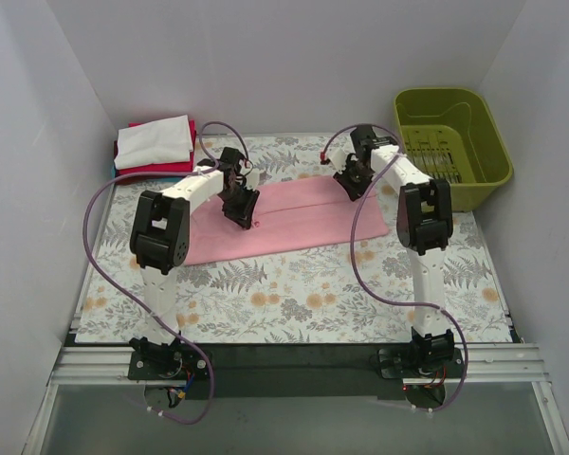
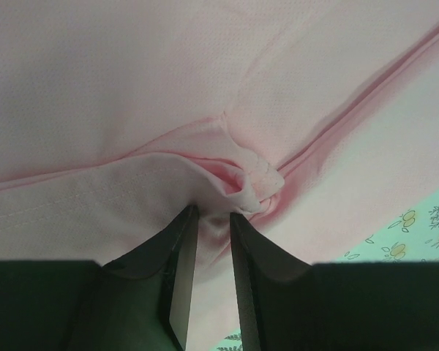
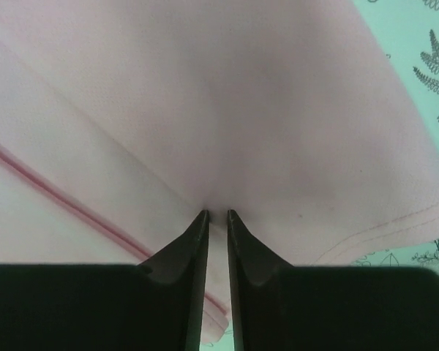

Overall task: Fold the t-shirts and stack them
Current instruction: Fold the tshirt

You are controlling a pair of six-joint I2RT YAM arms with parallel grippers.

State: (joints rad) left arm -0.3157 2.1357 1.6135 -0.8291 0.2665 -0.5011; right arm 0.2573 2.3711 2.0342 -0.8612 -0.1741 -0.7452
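A light pink t-shirt (image 1: 294, 223) lies folded into a long band across the middle of the floral cloth. My left gripper (image 1: 244, 212) is closing on a bunched fold of the pink t-shirt (image 2: 132, 88) near its left part; cloth is not yet pinched between the fingertips (image 2: 214, 213). My right gripper (image 1: 353, 182) is slightly open over the pink t-shirt (image 3: 278, 110) at its far right edge, with no cloth pinched yet between the tips (image 3: 217, 213). A stack of folded shirts, white (image 1: 154, 140) on red (image 1: 161, 169) with teal under it, sits at the back left.
An olive green plastic basket (image 1: 486, 133) stands at the back right. The floral table cloth (image 1: 294, 299) covers the table. White walls close in both sides and the back.
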